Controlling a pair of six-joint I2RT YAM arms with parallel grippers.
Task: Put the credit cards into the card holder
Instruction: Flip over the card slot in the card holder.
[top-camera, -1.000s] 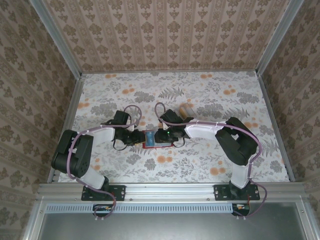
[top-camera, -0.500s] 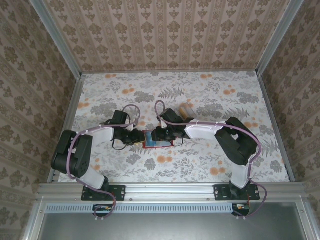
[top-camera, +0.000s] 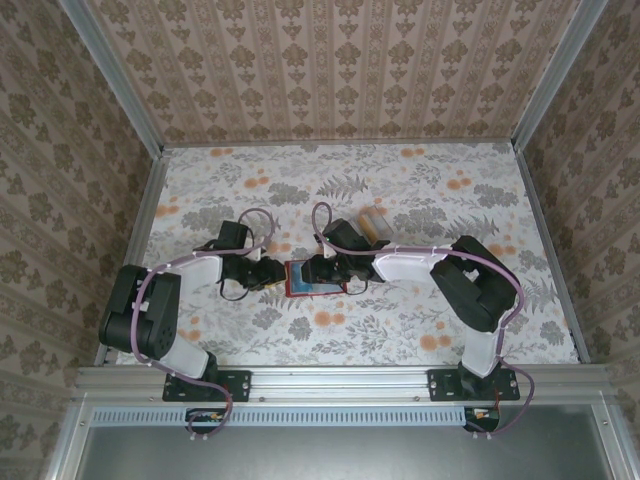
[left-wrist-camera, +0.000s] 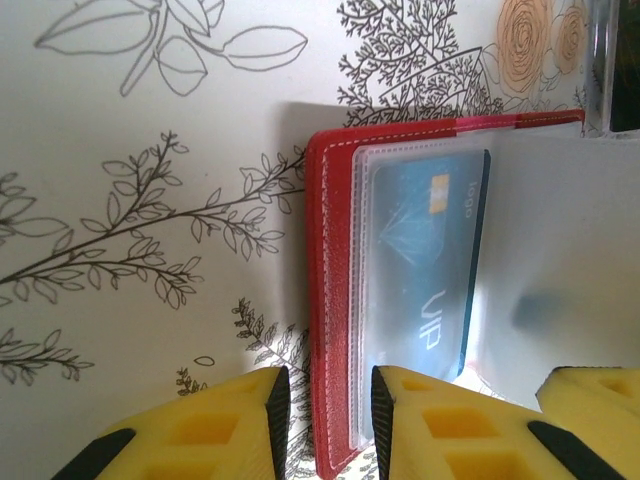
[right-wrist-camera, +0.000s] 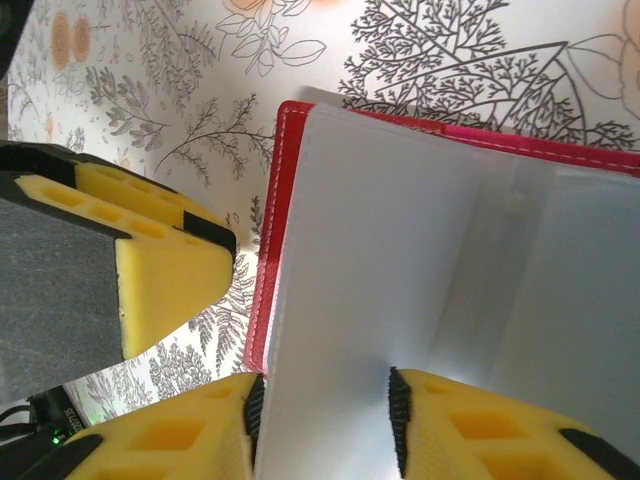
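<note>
- The card holder (top-camera: 315, 280) lies open near the middle of the bench (top-camera: 420, 190), red cover down, with a blue card (left-wrist-camera: 425, 265) seated in a clear pocket
- The left pincer (left-wrist-camera: 330, 378) is at the holder's 9 o'clock, jaws narrowly apart astride the red stitched edge; we cannot tell whether they nip it or merely pin it
- The right pincer (right-wrist-camera: 322, 385) is over its middle, jaws spread, with a clear leaf (right-wrist-camera: 400, 250) lying across the gap, unpinched
- We judge the holder light and floppy, its leaves thin and slick, so it is best steadied at the stiffer red border
- The clear box with a tan strip, at the holder's 1 o'clock, looks stiff and boxy; we would take it by its edges
</note>
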